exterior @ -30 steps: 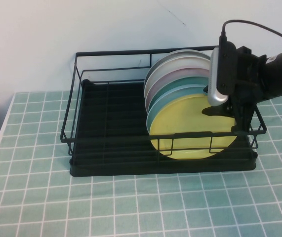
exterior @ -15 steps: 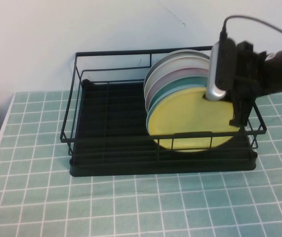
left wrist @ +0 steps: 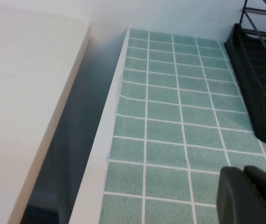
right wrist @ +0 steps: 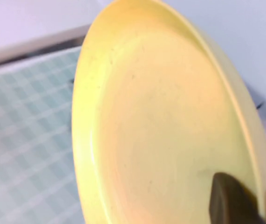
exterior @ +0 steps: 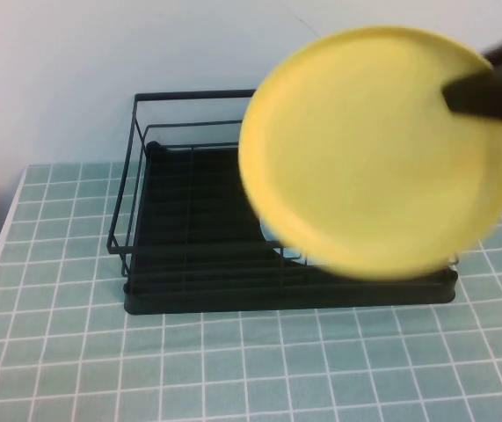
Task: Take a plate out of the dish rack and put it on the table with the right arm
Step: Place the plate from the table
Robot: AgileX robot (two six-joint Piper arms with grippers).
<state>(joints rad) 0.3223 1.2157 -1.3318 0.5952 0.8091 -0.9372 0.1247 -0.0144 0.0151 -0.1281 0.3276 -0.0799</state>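
Our right gripper (exterior: 461, 95) pinches the plate (exterior: 382, 149) rim above the dish rack (exterior: 189, 229); we should lower it flat onto the desk (exterior: 233, 369). Left gripper (left wrist: 250, 196), parked over the desk edge, seems closed.

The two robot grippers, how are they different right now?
The right gripper is up in the air above the black wire dish rack, shut on the rim of the round yellow plate. The left gripper holds nothing and hangs low over the pale green tiled table, beside the rack, its fingers together. Both are black.
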